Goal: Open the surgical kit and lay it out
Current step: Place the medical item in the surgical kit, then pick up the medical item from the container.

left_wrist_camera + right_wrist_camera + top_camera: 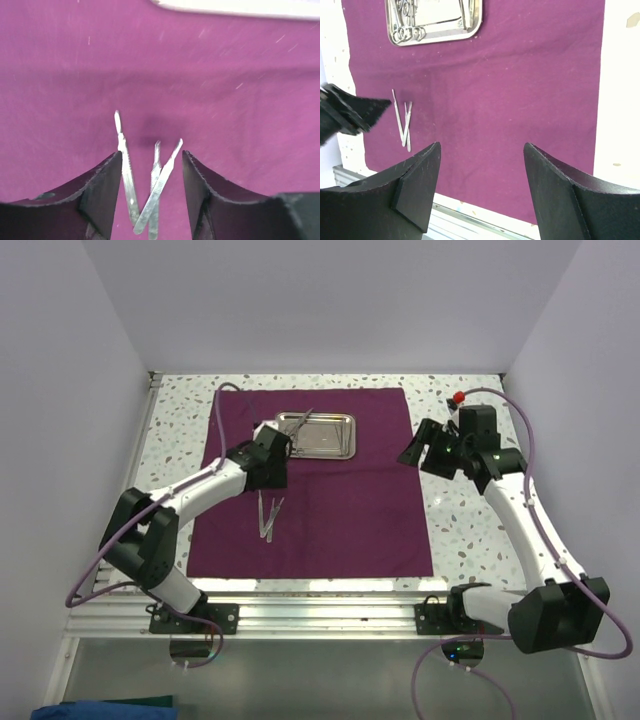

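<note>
The maroon cloth lies spread flat on the table. A shiny steel tray sits at its far middle, with ring-handled instruments still in it. Three thin silver handles lie crossed on the cloth; they show in the left wrist view and the right wrist view. My left gripper is open and empty, hovering above those handles, between them and the tray. My right gripper is open and empty, raised off the cloth's right edge.
The speckled white tabletop surrounds the cloth. An aluminium rail runs along the near edge. White walls close in the back and both sides. A purple cable loops near the right arm.
</note>
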`<action>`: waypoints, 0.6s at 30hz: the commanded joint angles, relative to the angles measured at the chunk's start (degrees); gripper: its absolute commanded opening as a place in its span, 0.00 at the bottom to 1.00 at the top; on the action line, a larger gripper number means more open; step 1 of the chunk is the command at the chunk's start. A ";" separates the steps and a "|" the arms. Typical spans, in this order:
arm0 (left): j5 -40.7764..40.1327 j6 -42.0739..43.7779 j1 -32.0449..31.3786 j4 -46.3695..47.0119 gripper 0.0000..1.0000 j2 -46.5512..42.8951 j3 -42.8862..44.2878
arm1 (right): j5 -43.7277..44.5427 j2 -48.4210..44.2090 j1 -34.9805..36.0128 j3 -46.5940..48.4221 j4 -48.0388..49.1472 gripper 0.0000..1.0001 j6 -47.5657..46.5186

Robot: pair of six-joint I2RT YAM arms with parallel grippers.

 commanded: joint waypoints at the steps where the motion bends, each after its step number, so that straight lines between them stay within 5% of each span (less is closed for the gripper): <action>1: -1.49 1.29 0.13 1.79 0.57 1.08 8.68 | 2.38 -2.54 0.14 0.13 -2.23 0.71 -1.05; 18: 13.44 15.96 6.81 7.92 0.53 34.65 44.13 | 4.85 -2.55 0.23 3.82 -9.18 0.71 -2.45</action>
